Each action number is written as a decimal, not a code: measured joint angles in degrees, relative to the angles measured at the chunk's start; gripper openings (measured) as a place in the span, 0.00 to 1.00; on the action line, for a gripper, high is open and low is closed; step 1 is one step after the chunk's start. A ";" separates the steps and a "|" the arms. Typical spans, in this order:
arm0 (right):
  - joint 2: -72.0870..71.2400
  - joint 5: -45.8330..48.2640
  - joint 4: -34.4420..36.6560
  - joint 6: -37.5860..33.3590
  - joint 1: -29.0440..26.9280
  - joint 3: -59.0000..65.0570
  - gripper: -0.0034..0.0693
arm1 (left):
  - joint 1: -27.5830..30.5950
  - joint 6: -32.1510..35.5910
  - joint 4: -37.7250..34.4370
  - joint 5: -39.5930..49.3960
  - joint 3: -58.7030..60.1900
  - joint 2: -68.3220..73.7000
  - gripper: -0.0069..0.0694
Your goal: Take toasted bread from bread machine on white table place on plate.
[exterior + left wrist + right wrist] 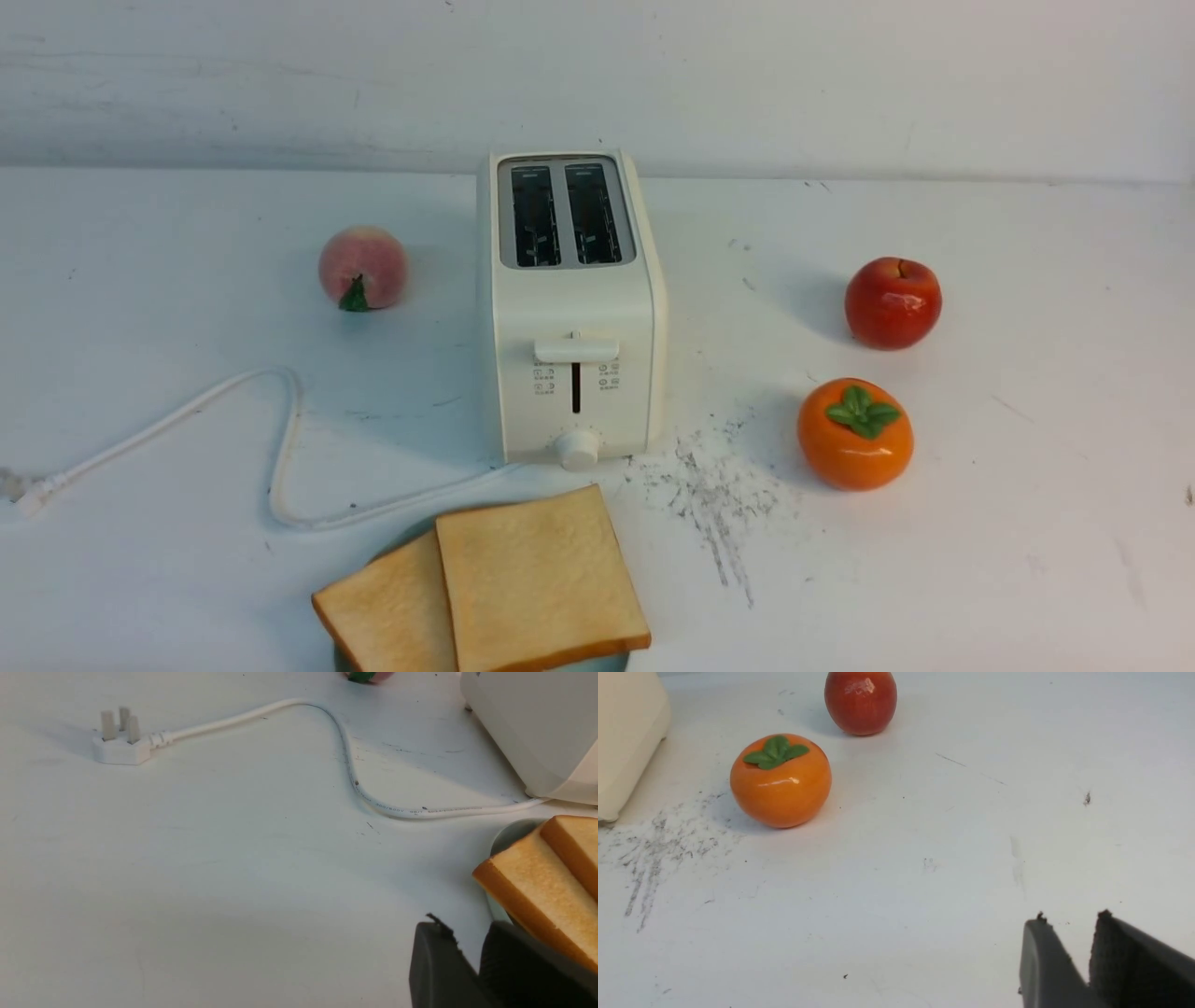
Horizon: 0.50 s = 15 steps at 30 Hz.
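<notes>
The bread machine stands upright mid-table with both slots empty and its lever up. Two slices of toasted bread lie overlapping on the plate in front of it: one on top, the other under it to the left. The plate is mostly hidden under them. Neither gripper shows in the front view. In the left wrist view my left gripper sits right beside the lower slice and the plate rim, fingers nearly together and empty. My right gripper is likewise a little open and empty over the bare white table.
A peach lies left of the bread machine. A red apple and an orange persimmon lie to its right. The white power cord loops across the left side to its plug. Grey scuffs mark the table.
</notes>
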 joint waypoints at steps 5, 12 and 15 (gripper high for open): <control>0.00 0.00 0.00 0.04 0.00 0.00 0.28 | 0.00 0.00 0.00 0.00 0.00 0.00 0.29; 0.00 0.04 0.00 0.04 0.00 0.00 0.30 | 0.00 0.00 0.00 0.00 0.00 0.00 0.29; 0.00 0.04 0.00 0.04 0.00 0.00 0.31 | 0.00 0.00 0.00 0.00 0.00 0.00 0.30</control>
